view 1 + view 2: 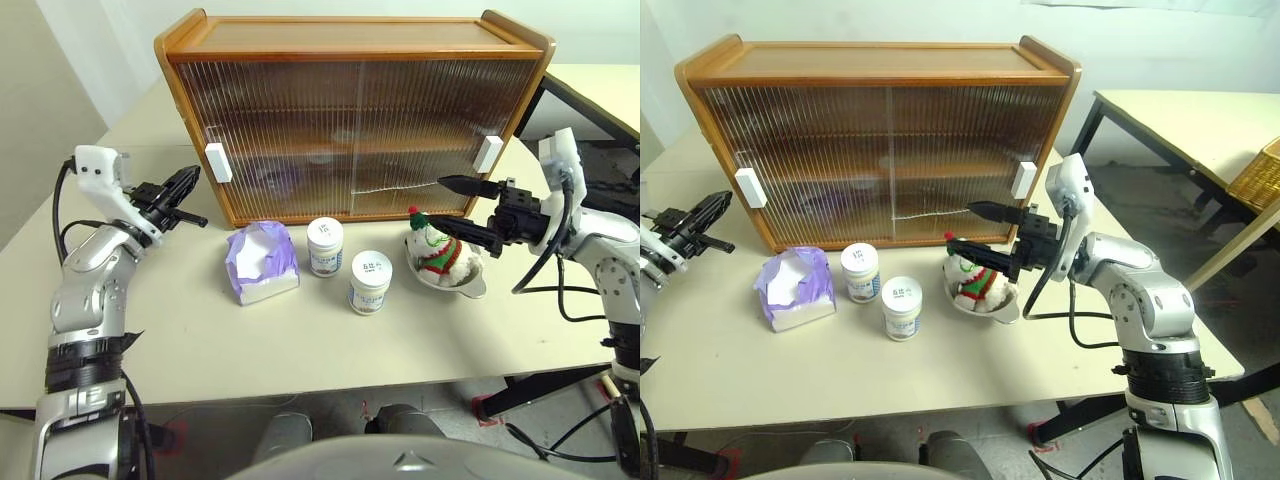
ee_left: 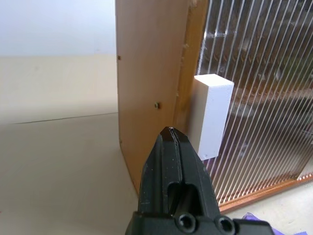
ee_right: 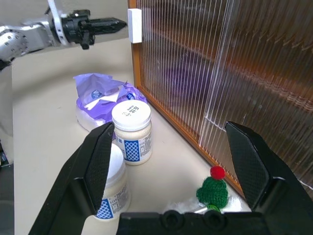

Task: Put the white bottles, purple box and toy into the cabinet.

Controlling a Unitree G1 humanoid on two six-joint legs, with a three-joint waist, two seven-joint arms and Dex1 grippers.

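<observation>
The cabinet (image 1: pixel 350 120) stands at the back of the table with both ribbed doors shut. My left gripper (image 1: pixel 190 177) is shut and empty; its tip points at the left door's white handle (image 2: pixel 211 115) from just to its left. In front of the cabinet lie the purple box (image 1: pixel 261 261) and two white bottles (image 1: pixel 325 246) (image 1: pixel 370 281). The toy (image 1: pixel 437 250) sits in a silver bowl (image 1: pixel 470 285) to their right. My right gripper (image 1: pixel 437 202) hangs open just above the toy, pointing left, with nothing between its fingers.
The right door's white handle (image 1: pixel 489 154) is near my right wrist. A second table (image 1: pixel 1180 110) with a wicker basket (image 1: pixel 1260 170) stands off to the right. Bare tabletop (image 1: pixel 300 350) stretches from the objects to the front edge.
</observation>
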